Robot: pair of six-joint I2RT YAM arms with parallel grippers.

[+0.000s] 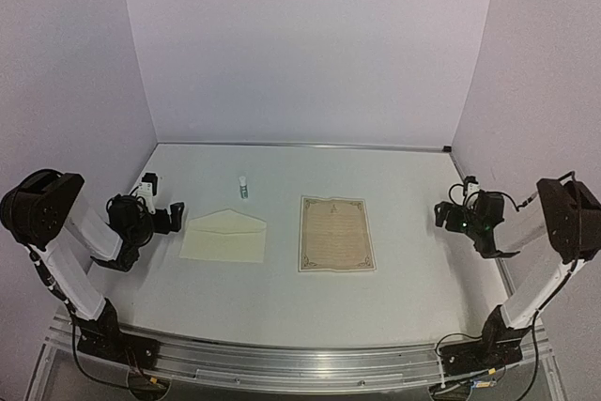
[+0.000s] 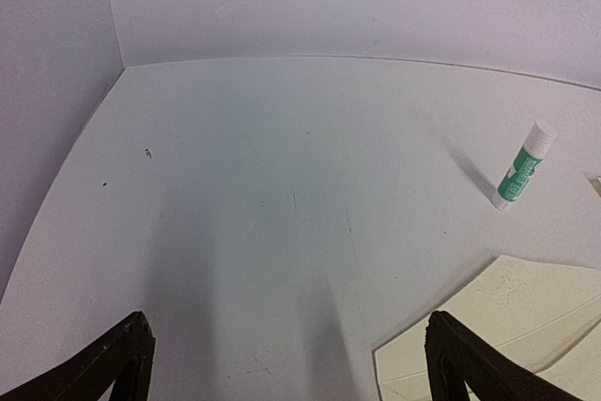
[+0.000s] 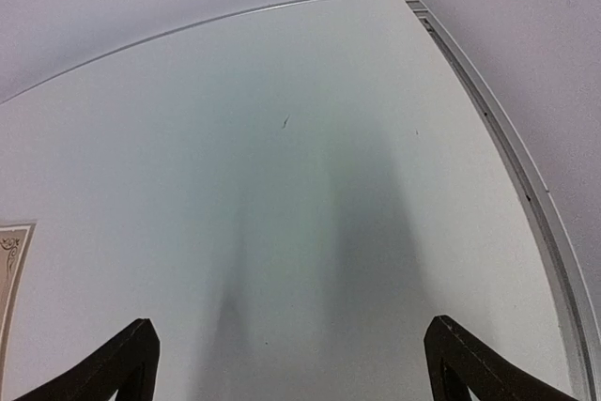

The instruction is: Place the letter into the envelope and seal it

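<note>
The tan letter [image 1: 337, 233] with its dark ornamental border lies flat in the middle of the table; only its edge [image 3: 11, 265] shows in the right wrist view. The cream envelope [image 1: 224, 236] lies flat to its left with the flap raised, and its corner [image 2: 512, 321] shows in the left wrist view. My left gripper [image 1: 167, 216] hovers just left of the envelope, open and empty [image 2: 286, 359]. My right gripper [image 1: 441, 215] hangs well right of the letter, open and empty [image 3: 291, 359].
A white glue stick with a green label [image 1: 244, 187] lies behind the envelope, also seen as a glue stick [image 2: 522, 166] in the left wrist view. White walls enclose the table on three sides. A metal rail [image 3: 526, 194] runs along the right edge.
</note>
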